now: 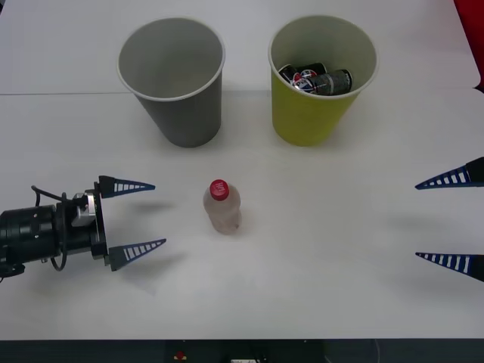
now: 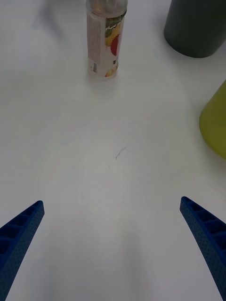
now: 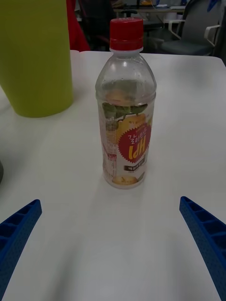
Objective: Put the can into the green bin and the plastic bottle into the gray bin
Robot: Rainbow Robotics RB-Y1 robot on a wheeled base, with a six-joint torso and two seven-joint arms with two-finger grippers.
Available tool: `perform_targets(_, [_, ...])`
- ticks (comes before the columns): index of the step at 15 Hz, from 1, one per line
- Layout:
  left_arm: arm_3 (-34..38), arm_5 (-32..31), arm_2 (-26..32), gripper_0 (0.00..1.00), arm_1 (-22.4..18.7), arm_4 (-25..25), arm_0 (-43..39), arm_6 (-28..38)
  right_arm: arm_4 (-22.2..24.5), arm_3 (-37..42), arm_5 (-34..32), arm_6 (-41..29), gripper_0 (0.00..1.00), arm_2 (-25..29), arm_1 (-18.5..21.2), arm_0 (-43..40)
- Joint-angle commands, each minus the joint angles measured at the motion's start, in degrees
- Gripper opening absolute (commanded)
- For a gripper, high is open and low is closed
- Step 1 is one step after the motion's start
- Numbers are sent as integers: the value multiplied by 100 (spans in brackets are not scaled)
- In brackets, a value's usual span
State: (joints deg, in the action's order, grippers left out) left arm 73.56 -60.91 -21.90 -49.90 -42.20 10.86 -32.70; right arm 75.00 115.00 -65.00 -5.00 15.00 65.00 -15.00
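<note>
Front view, near to far: left gripper (image 1: 136,215) low at the table's left side, fingers spread wide, pointing toward the plastic bottle (image 1: 221,206), not touching it, a clear gap between. Right gripper (image 1: 448,221) at the right edge, fingers also spread wide, nothing between them, well apart from the bottle. Bottle stands upright on the white table (image 1: 340,287) roughly mid-table, red cap on, between the 2 grippers but nearer the left one. Farther back: gray bin (image 1: 175,83) upright at rear left, inside looks bare as far as can be seen; green bin (image 1: 321,79) upright just right of it, not touching, w/ a dark can (image 1: 318,80) lying inside. Left wrist view: bottle (image 3: 126,106) ahead, centered between the spread blue fingers (image 3: 19,225), label w/ red and yellow print, green bin (image 3: 35,56) behind it to one side. Right wrist view: bottle (image 2: 106,42) far ahead, gray bin (image 2: 195,28) and green bin (image 2: 214,124) off to one side.
</note>
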Motion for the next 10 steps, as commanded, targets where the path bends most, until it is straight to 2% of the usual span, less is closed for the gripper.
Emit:
perform_targets(1, [-307, -9, -210, 100, 402, 10, 302, -8, 0, 0, 0, 0, 100, 0, 0, 0])
perform_targets(10, [-386, 958, -895, 100, 1193, 28, 786, 27, 0, 0, 0, 0, 100, 0, 0, 0])
